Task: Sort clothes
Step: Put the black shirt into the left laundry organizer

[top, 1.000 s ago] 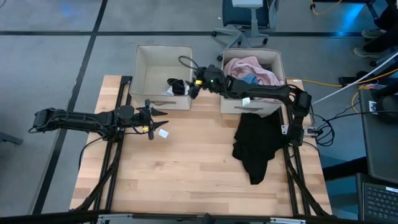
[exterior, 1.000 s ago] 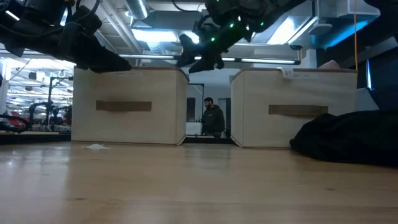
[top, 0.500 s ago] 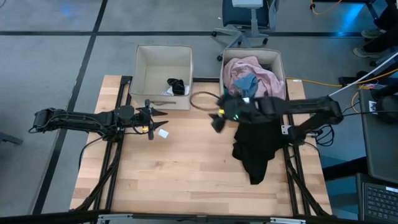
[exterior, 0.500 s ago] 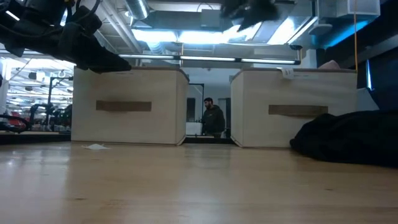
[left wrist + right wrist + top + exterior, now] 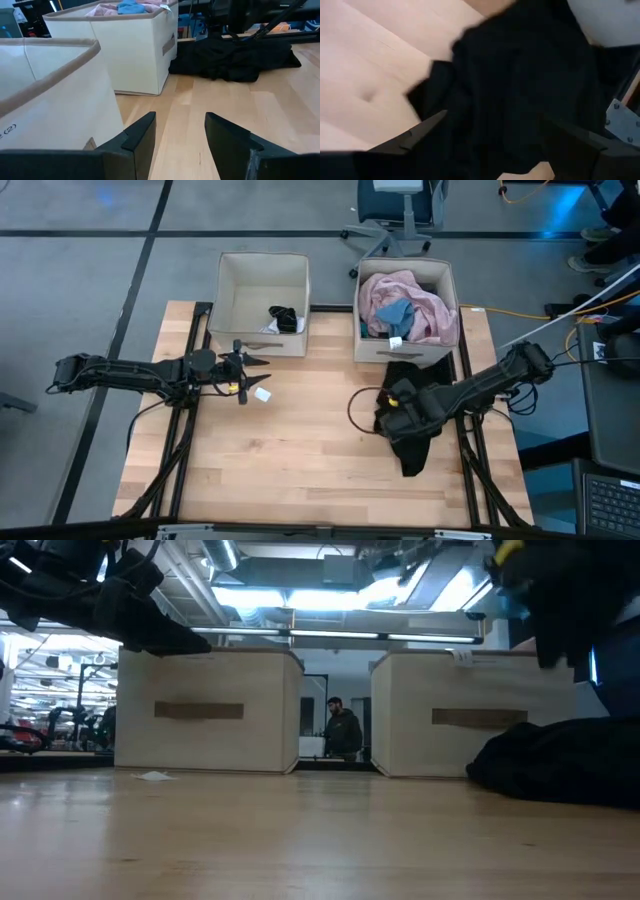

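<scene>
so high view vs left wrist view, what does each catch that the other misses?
High only: the small dark item inside the left bin, the left arm's full reach, the right gripper open over the black garment.
Left wrist only: the left gripper open and empty, close up.
Both: the right bin with pink and blue clothes, and the black garment.

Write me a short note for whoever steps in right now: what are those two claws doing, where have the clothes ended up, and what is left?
Right claw: open, empty, over the crumpled black garment on the wooden table.
Left claw: open, empty, waiting beside the left beige fabric bin.
Done: a small black piece lies in the left bin; pink shirt and blue piece fill the right beige fabric bin.
Left: pick up and bin the black garment.
</scene>
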